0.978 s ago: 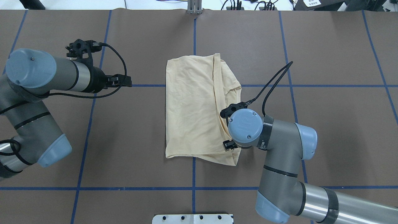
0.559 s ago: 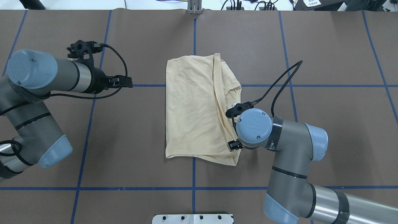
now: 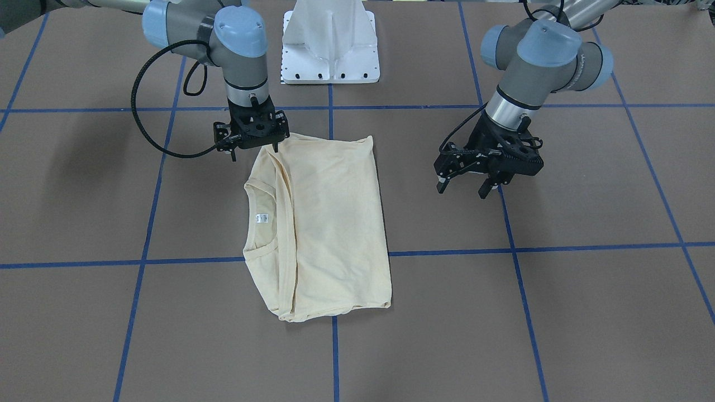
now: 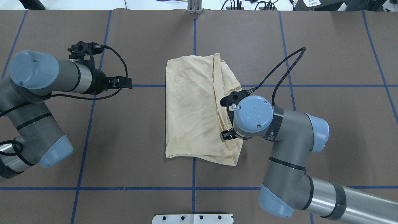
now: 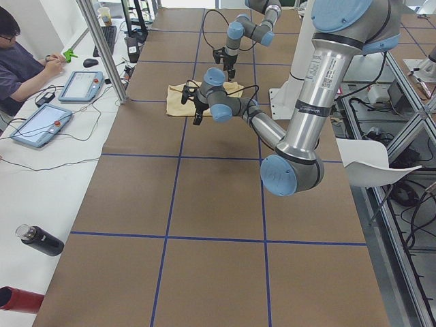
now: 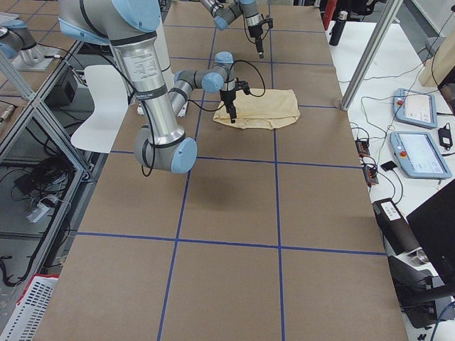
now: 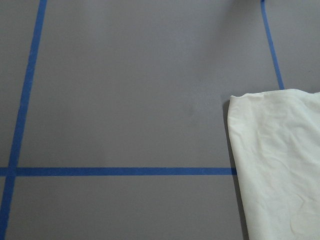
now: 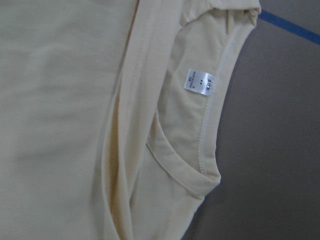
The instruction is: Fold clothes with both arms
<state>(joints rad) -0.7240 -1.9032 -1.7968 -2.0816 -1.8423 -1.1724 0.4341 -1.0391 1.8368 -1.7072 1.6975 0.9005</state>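
The clothes are one pale cream shirt (image 4: pixel 192 109), folded lengthwise into a tall rectangle at the table's middle. Its ribbed collar (image 8: pixel 200 175) and white neck label (image 8: pixel 199 82) face up along one long edge (image 3: pixel 261 219). No print shows. My right gripper (image 3: pixel 254 151) hangs open just above the shirt's corner nearest the robot base, holding nothing. In the overhead view its fingers are hidden under the wrist. My left gripper (image 3: pixel 462 191) is open and empty above bare table, well clear of the shirt (image 3: pixel 329 223). The left wrist view shows only the shirt's corner (image 7: pixel 275 160).
The brown table cover carries a grid of blue tape lines (image 4: pixel 194 174). The white pedestal base (image 3: pixel 330 44) stands at the robot's edge. A person sits at a side desk (image 5: pixel 20 61) with tablets, and a dark bottle (image 5: pixel 41 240) lies there.
My right wrist shifted slightly right, then rose a little, over the shirt's collar edge. The left arm has hardly moved, and the shirt lies as before.
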